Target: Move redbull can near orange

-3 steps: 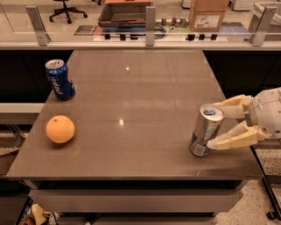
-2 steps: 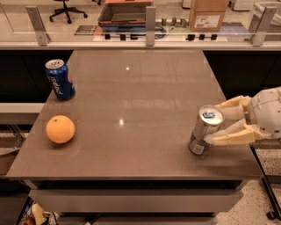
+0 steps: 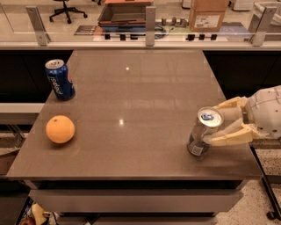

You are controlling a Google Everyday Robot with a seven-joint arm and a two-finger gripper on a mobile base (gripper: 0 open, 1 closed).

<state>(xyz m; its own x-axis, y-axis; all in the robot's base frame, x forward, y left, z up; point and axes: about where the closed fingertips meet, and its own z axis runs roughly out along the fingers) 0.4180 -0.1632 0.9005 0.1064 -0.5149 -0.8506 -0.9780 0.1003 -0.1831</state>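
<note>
Grips the silver can [image 3: 203, 134] in the claw [image 3: 210, 125], one finger pressed to each side. Sits at the right front of the table [image 3: 140, 96], tipped so the top leans right; cannot tell whether the base touches the surface or is just off it. Lies well apart from the orange [image 3: 60, 129], which rests near the left front edge.

Seems to have the grasp done. Leaves the carry across the table and the set-down beside the fruit.

Shows white lettering down the side of the blue can [image 3: 59, 79] at the left rear, too blurred to read. Shows no legible name on the silver can, only blue patches near the base and a blue tab. Bears a white label on the cardboard box [image 3: 210, 13] beyond the rail, also unreadable.
</note>
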